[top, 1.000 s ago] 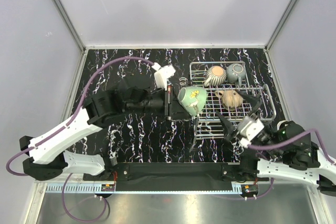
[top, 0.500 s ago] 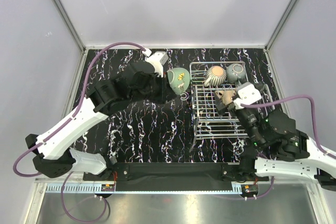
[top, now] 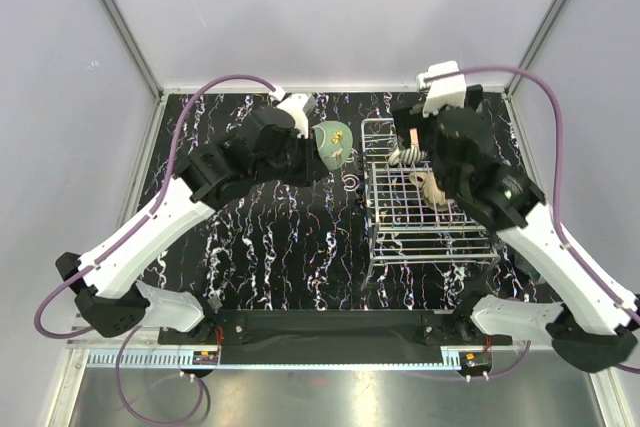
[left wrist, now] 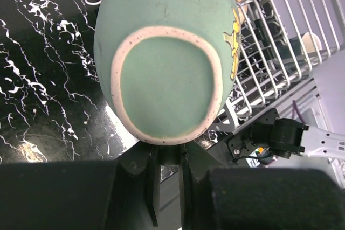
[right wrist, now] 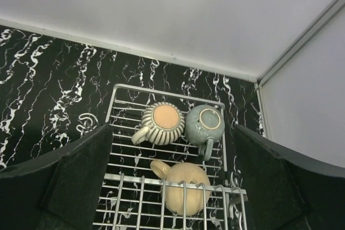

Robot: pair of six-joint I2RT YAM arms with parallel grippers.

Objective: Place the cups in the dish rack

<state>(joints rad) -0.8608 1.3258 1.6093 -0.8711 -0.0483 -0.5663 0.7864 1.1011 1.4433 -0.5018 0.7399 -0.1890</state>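
Note:
My left gripper is shut on the teal-green cup and holds it in the air just left of the dish rack. In the left wrist view the cup's base faces the camera, the jaws pinch its lower edge, and the rack lies to the right. My right gripper is open and empty, high above the rack's far end. In the rack lie the striped cup, the grey-green cup and the tan cup. A dark teal cup shows just right of the rack.
A small white curled hook lies on the black marbled table left of the rack; it also shows in the right wrist view. Grey walls close in the back and sides. The near half of the rack holds no cups.
My left gripper carried the teal-green cup back and left, off the rack's left edge. My right arm swung from the near right corner up over the rack's far end.

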